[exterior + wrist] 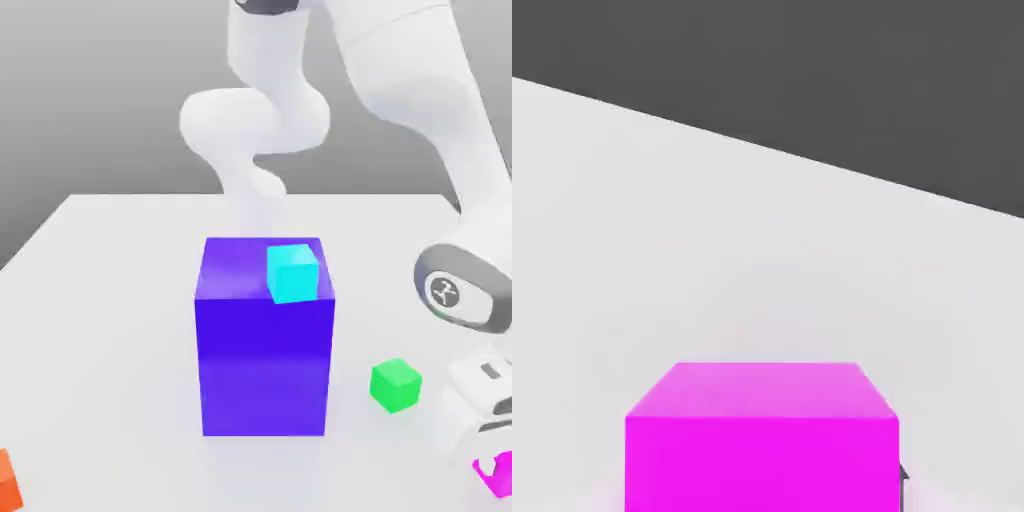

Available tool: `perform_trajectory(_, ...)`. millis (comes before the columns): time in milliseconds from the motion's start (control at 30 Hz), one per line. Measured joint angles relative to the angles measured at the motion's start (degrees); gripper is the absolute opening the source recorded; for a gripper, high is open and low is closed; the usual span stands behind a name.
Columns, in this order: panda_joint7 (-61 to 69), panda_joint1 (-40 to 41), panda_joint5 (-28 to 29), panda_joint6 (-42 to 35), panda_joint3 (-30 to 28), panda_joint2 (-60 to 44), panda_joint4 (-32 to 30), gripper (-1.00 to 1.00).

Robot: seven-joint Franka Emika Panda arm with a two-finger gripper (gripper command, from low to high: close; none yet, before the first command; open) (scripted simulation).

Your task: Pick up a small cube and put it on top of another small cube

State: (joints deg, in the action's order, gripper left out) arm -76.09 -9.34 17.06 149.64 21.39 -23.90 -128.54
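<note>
- We have the jaws clenched on the small cube [497, 474], which sits at the near right corner of the counter [100, 300] in the exterior view, right under the hand; in the hand view its magenta top [762, 440] lies close below the camera.
- To do this step well, we lift straight up and keep the grip firm before any sideways travel.
- The green cube [395, 385] lies near, to the left.
- The big blue-violet block [265, 350], with the cyan cube [293, 272] on top, stands tall further left; we judge it needs clearance.
- An orange cube [8, 482] sits at the near left edge.
</note>
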Motion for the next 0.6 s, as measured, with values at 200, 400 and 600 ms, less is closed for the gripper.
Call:
perform_trajectory(200,-16.4,-1.5,-6.7,0.4,0.2,11.2,-11.4,-1.0)
perform_trajectory(400,-32.7,-2.7,-15.4,2.1,0.8,23.1,-23.7,-1.0)
perform_trajectory(600,-45.2,-3.1,-22.4,6.2,1.1,30.0,-33.0,-1.0)
